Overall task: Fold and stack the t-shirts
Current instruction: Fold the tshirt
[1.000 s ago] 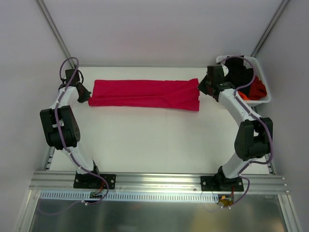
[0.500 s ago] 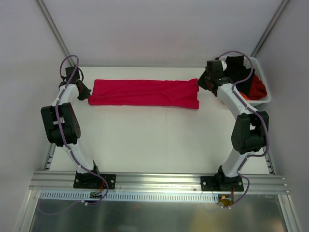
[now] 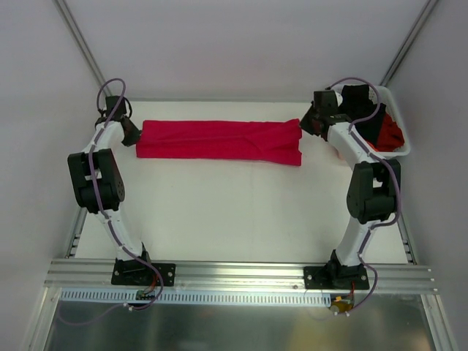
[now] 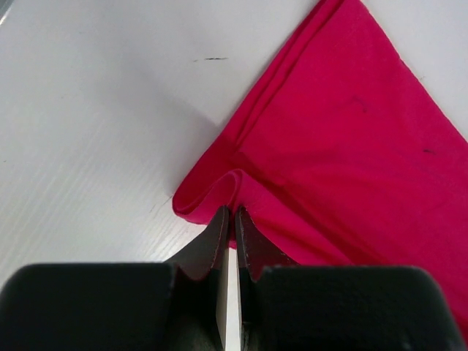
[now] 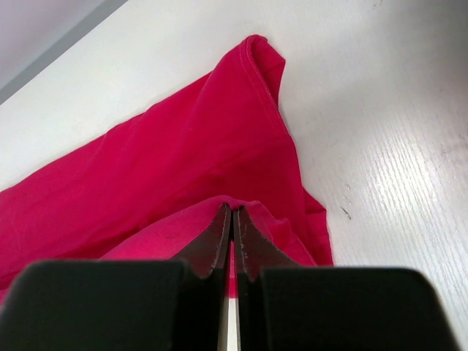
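While both arms reach toward the far half of the tabletop (image 3: 219,212), the crimson-pink t-shirt (image 3: 219,142) is stretched over it as a long folded band running left to right, its ends held up off the white surface, with a few creases toward its right end. The left claw (image 3: 134,139) sits at the band's left end and is clenched on the cloth. In the left wrist view its two dark fingers (image 4: 214,240) meet on a small raised lip at the folded corner, with only a thin slit between them. The right claw (image 3: 303,128) sits at the band's right end and is likewise clenched on the cloth. In the right wrist view its fingers (image 5: 216,241) pinch a ridge of fabric lifted slightly off the layers beneath, and a stitched hem runs along the edge beyond it. Both ends of the shirt are held up off the tabletop, and the middle of the band shows no sag. A white plastic basket (image 3: 397,119) stands at the far right corner, just behind the right arm's wrist. It holds a black garment (image 3: 356,96) at its far end and an orange-red garment (image 3: 393,134) nearer the front, bunched together so that their shapes cannot be made out.
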{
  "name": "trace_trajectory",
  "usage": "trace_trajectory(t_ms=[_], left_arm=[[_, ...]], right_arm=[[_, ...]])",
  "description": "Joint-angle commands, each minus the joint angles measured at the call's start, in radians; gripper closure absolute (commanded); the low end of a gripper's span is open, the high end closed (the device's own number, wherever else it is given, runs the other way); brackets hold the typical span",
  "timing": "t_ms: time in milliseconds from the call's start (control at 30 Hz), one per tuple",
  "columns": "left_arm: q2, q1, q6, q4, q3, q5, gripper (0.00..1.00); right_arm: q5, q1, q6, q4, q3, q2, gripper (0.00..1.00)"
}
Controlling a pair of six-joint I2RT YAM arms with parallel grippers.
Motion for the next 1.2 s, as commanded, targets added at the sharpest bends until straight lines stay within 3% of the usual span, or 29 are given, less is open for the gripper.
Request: trace_trajectory(t_ms=[0, 367, 1033, 1067, 1100, 1133, 1167], left_arm=[[0.032, -0.011, -0.009, -0.002, 0.052, -0.061, 1.0], [0.098, -0.01, -0.01, -0.002, 0.112, -0.113, 1.0], [0.236, -0.021, -0.027, -0.002, 0.234, -0.075, 1.0], [0.236, -0.022, -0.022, -0.002, 0.237, -0.061, 0.96], [0.233, -0.022, -0.01, -0.002, 0.24, -0.056, 0.87], [0.223, -0.024, -0.006, -0.002, 0.245, -0.052, 0.59], [0.212, -0.022, 0.011, -0.002, 0.25, -0.047, 0.51]], right_arm=[[0.0, -0.019, -0.027, 0.029, 0.071, 0.028, 1.0], [-0.045, -0.037, -0.06, 0.021, 0.219, 0.166, 1.0], [-0.105, -0.054, -0.12, 0.032, 0.394, 0.362, 0.99], [-0.173, -0.059, -0.122, 0.032, 0.41, 0.37, 0.91], [-0.2, -0.065, -0.126, 0.032, 0.418, 0.376, 0.74], [-0.235, -0.077, -0.131, 0.033, 0.427, 0.378, 0.48], [-0.284, -0.08, -0.137, 0.052, 0.432, 0.37, 0.41]])
